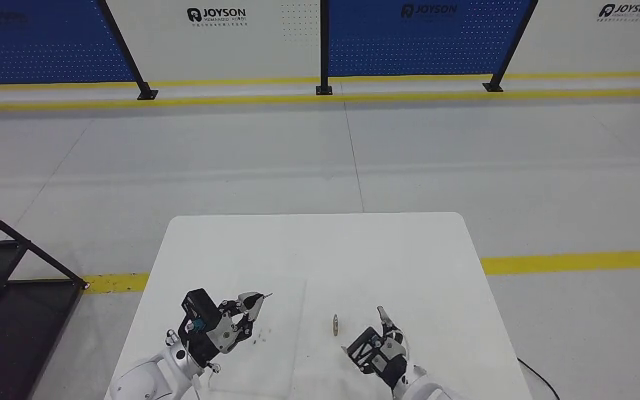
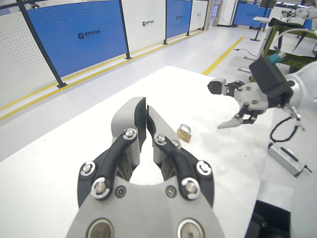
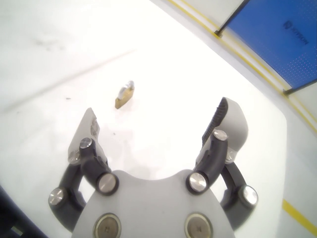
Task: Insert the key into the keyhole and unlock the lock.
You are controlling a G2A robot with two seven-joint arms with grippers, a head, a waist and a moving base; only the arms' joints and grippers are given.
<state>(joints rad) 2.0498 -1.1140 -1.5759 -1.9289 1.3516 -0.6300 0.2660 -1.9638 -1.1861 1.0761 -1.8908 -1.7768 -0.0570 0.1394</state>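
Observation:
A small brass padlock [image 1: 335, 322] with a silver shackle lies on the white table [image 1: 400, 250] between my two grippers. My left gripper [image 1: 256, 301] hangs a short way to the padlock's left, shut, with a thin dark key tip [image 1: 265, 295] poking out past its fingertips. In the left wrist view the gripper's [image 2: 146, 104] pads are pressed together and the padlock [image 2: 184, 133] lies just beyond them. My right gripper [image 1: 366, 335] stands open to the padlock's right, near the front edge. From the right wrist view its fingers [image 3: 156, 107] are spread wide, the padlock [image 3: 125, 95] ahead of them.
The right gripper [image 2: 219, 106] also shows open across the table in the left wrist view. A grey box with a cable [image 2: 287, 158] lies beyond the table's right side. A black frame [image 1: 30, 260] stands left of the table. A few dark specks mark the tabletop [image 3: 47, 43].

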